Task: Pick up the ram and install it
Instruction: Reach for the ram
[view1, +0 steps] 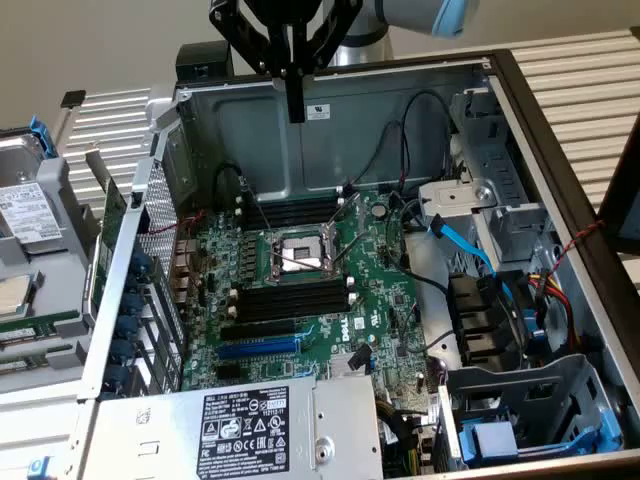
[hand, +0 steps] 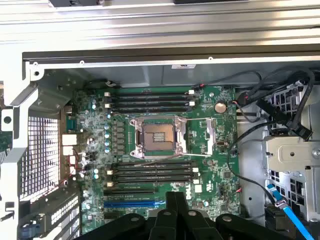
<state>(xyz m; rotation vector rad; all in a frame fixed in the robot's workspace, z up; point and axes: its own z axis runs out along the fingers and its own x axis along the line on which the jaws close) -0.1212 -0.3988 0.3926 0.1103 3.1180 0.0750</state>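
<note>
My gripper (view1: 295, 112) hangs high over the back wall of an open computer case (view1: 330, 120), fingers shut with nothing between them. In the wrist view its black fingertips (hand: 175, 196) meet over the near edge of the green motherboard (hand: 200, 150). A narrow dark-green board that looks like the ram (view1: 112, 215) leans outside the case on the exterior view's left, well apart from the gripper. Black memory slots (view1: 300, 211) lie on both sides of the CPU socket (view1: 298, 255), and all of them (hand: 150, 172) look unfilled.
A long blue slot (view1: 258, 348) lies below the lower memory slots. The power supply (view1: 245, 432) sits along the front. Black and blue cables (view1: 470, 245) and a drive cage (view1: 520, 410) crowd the exterior view's right. Hard drives (view1: 25, 215) are stacked outside on the left.
</note>
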